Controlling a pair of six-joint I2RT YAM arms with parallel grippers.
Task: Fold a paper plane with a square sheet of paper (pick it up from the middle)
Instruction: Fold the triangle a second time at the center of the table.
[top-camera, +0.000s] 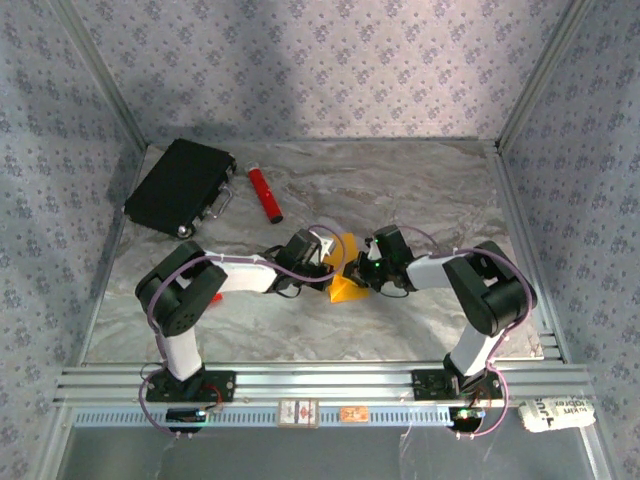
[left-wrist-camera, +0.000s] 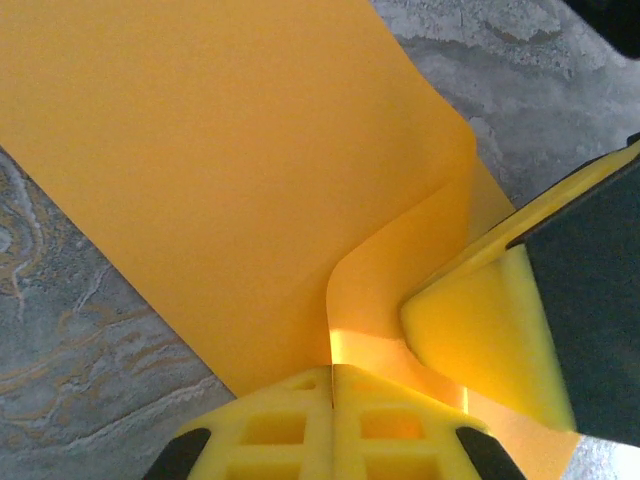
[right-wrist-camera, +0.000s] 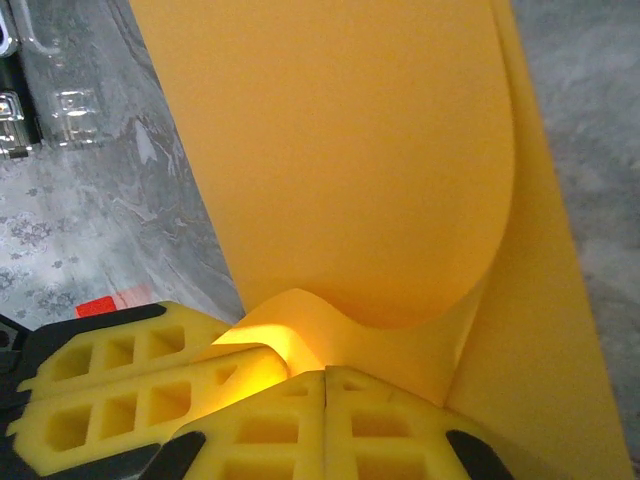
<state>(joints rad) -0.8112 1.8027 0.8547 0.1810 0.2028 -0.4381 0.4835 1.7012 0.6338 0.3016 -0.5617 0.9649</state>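
Note:
The square sheet of paper (top-camera: 346, 279) is orange-yellow and stands bent up off the marble table (top-camera: 420, 190), between my two grippers near the table's middle. My left gripper (top-camera: 328, 264) is shut on its left edge; in the left wrist view the paper (left-wrist-camera: 230, 170) curls up from the closed yellow fingertips (left-wrist-camera: 300, 420) of the left gripper (left-wrist-camera: 332, 385). My right gripper (top-camera: 360, 268) is shut on the same sheet right beside it. In the right wrist view the paper (right-wrist-camera: 350, 160) bulges above the closed right gripper (right-wrist-camera: 325, 380), with the left gripper's fingers (right-wrist-camera: 130, 370) touching at the left.
A black case (top-camera: 180, 185) lies at the back left with a red cylinder (top-camera: 265, 193) next to it. A small red block (right-wrist-camera: 100, 305) lies on the table. Patterned walls close in three sides, and a metal rail (top-camera: 320, 380) runs along the near edge.

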